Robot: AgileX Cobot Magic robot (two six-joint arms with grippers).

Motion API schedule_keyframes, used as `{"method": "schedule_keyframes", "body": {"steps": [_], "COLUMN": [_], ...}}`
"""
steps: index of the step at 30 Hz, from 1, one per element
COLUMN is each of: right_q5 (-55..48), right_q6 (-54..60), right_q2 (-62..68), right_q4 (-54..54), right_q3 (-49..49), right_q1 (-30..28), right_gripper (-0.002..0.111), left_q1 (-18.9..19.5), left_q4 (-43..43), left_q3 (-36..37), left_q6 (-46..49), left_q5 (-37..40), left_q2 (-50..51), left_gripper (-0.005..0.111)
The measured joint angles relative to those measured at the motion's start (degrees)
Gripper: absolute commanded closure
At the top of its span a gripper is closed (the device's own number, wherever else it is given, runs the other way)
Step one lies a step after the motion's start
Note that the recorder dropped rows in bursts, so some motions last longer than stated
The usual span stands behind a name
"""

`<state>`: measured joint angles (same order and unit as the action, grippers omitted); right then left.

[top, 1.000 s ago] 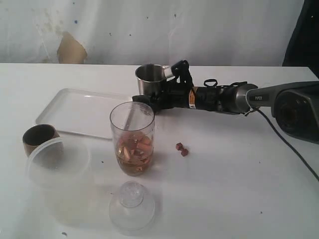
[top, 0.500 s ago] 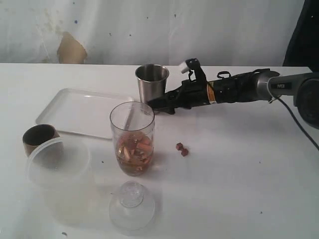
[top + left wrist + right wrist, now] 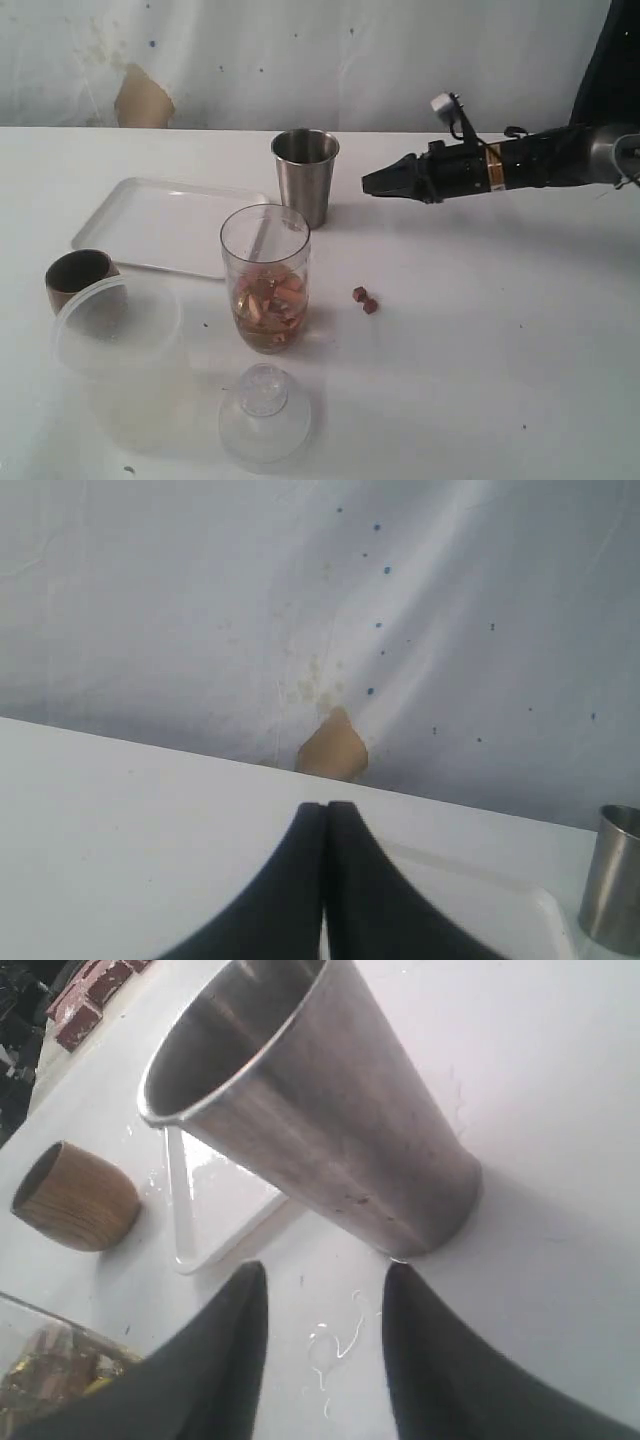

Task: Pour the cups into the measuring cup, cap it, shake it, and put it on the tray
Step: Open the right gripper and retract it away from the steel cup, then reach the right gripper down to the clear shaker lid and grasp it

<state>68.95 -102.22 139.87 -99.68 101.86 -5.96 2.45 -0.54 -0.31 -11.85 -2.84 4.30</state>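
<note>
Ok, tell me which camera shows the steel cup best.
The exterior view: the steel cup stands whole and upright beside the tray. The right wrist view shows it close up, but its rim runs off the picture; the left wrist view catches only a strip of it at the edge.

readable text: none | yellow label on right arm: too small to read

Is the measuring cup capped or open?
Open: the measuring cup has a bare rim; its domed lid sits apart on the table.
</note>
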Motion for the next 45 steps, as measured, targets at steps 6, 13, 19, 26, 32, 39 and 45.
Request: {"method": "schedule_keyframes", "body": {"steps": [6,13,19,26,32,39,45], "right_q5": [0.21,0.34,0.34,-2.21,-24.42,-56.4,-71.16], "right_q6": [-1.14,-1.22,-1.0,1.27,6.11,8.45,11.16], "right_q2": [-7.41,-17.9,-26.57,-39.5,-54.84,-70.44,-75.43], "right_q4": [0.0,-0.1,-0.21,-0.32,-0.56,-0.77,-0.77], "right_q3": [-6.75,-16.23,-24.7,-36.85,-50.32,-61.38,-64.89], "right_q1": [-2.66,-4.37,-4.37,-4.37,0.11,10.43,18.4], "right_gripper": [0.101,0.108,0.108,0.108,0.108,0.108,0.108], "left_q1": [0.0,0.0,0.0,0.0,0.0,0.0,0.0], "left_q4": [0.0,0.0,0.0,0.0,0.0,0.0,0.0], "left_q3": [0.0,0.0,0.0,0.0,0.0,0.0,0.0], "left_q6": [0.0,0.0,0.0,0.0,0.0,0.0,0.0], "left_q5": [0.0,0.0,0.0,0.0,0.0,0.0,0.0], "left_q2": [0.0,0.0,0.0,0.0,0.0,0.0,0.0], "left_gripper": [0.107,0.107,0.107,0.107,0.107,0.107,0.107]}}
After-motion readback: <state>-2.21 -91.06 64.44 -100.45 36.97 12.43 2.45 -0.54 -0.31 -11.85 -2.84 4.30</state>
